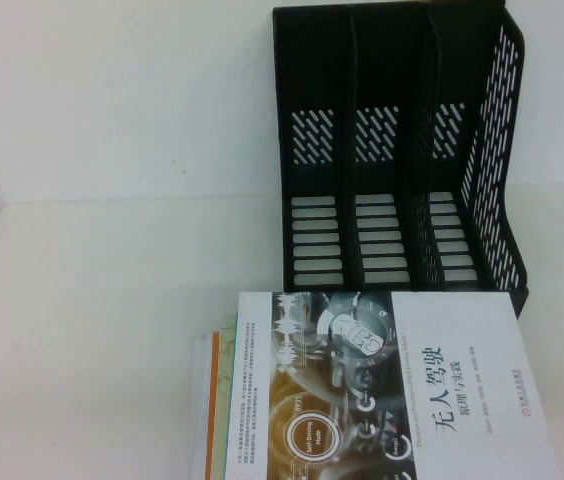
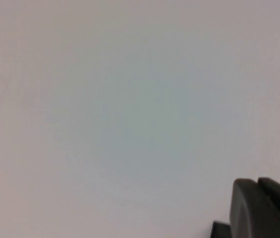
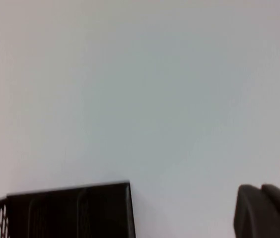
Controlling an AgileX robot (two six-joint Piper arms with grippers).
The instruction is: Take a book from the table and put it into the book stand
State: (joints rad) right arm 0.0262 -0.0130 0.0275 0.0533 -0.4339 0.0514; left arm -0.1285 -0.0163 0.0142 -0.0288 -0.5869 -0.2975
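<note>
The book (image 1: 402, 385), with a white cover, black Chinese title and a dark panel of orange-and-white circular graphics, lies flat on top of a stack at the front centre of the white table (image 1: 92, 320). The black three-slot book stand (image 1: 402, 150) stands behind it at the back right, its slots empty. Its top also shows in the right wrist view (image 3: 65, 210). Neither arm shows in the high view. My left gripper (image 2: 257, 183) is shut and empty, facing a blank white surface. My right gripper (image 3: 260, 189) is shut and empty, away from the stand.
Under the book lie other books or papers (image 1: 212, 400), their white, orange and cyan edges sticking out on the left. A pale wall rises behind the table and the stand.
</note>
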